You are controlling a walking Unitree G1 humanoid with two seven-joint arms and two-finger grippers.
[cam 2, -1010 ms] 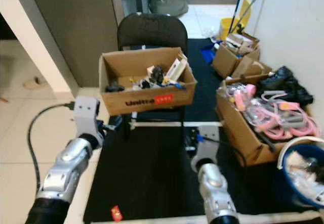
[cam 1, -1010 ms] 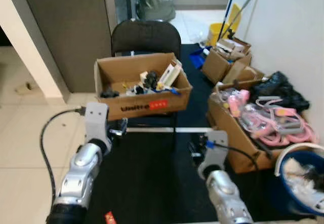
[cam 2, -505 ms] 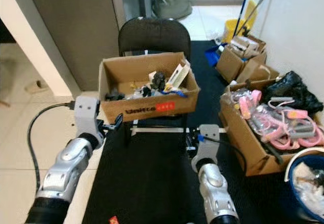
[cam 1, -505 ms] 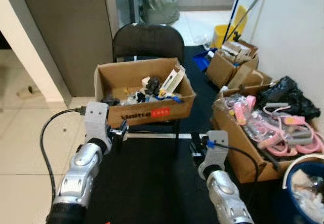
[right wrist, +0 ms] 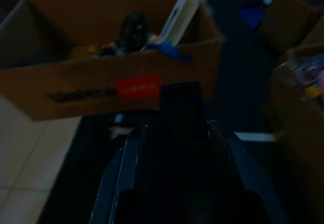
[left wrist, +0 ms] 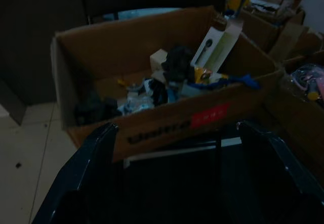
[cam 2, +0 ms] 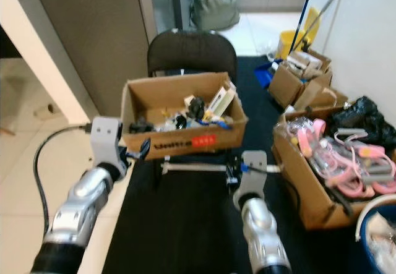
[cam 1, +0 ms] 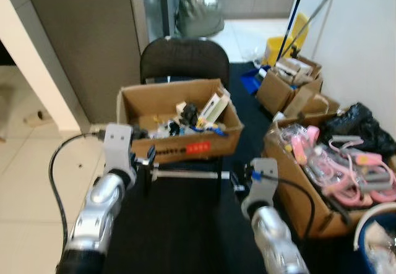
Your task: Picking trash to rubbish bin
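The cardboard box (cam 1: 179, 120) of trash sits ahead of both grippers; left gripper (left wrist: 177, 148) fingers apart, nearer; right gripper (right wrist: 180, 102) fingers together.

Home storeroom: cardboard boxes (cam 1: 179, 116), mop bucket (cam 1: 276, 42)

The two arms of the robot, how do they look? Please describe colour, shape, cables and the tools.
Both arms are silver, rounded metal segments. Each wrist carries a grey boxy block. A black cable loops to the left one, another to the right. The left tool has two long black fingers; the right tool is black too.
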